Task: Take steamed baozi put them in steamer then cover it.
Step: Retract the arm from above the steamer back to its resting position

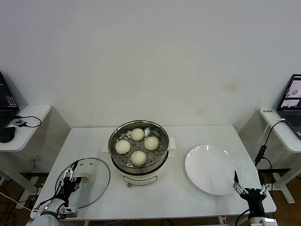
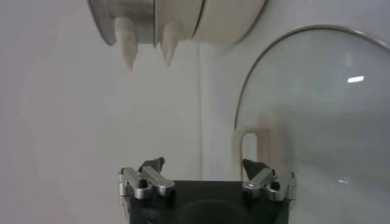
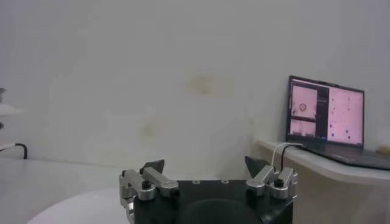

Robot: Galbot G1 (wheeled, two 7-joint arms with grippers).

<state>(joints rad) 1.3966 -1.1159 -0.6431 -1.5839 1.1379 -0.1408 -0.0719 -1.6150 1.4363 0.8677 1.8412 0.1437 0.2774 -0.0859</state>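
The steamer point(image 1: 161, 136) stands mid-table, shiny steel on a white base, uncovered. Several cream-white baozi point(image 1: 138, 158) rest on its perforated tray. The cover point(image 1: 94, 186), a clear glass lid with a cream bar handle point(image 1: 85, 177), lies flat on the table left of the steamer. My left gripper point(image 1: 71, 177) is open above the lid, beside the handle. In the left wrist view the left gripper point(image 2: 204, 167) holds nothing, with the cover point(image 2: 317, 115) and its handle point(image 2: 247, 146) ahead and the steamer base point(image 2: 177, 18) beyond. My right gripper point(image 1: 251, 186) waits open at the front right.
A white plate point(image 1: 214, 168) with nothing on it sits right of the steamer, close to the right gripper point(image 3: 207, 165). Side desks flank the table; a laptop point(image 3: 326, 115) stands on the right one. The table's front edge is near both grippers.
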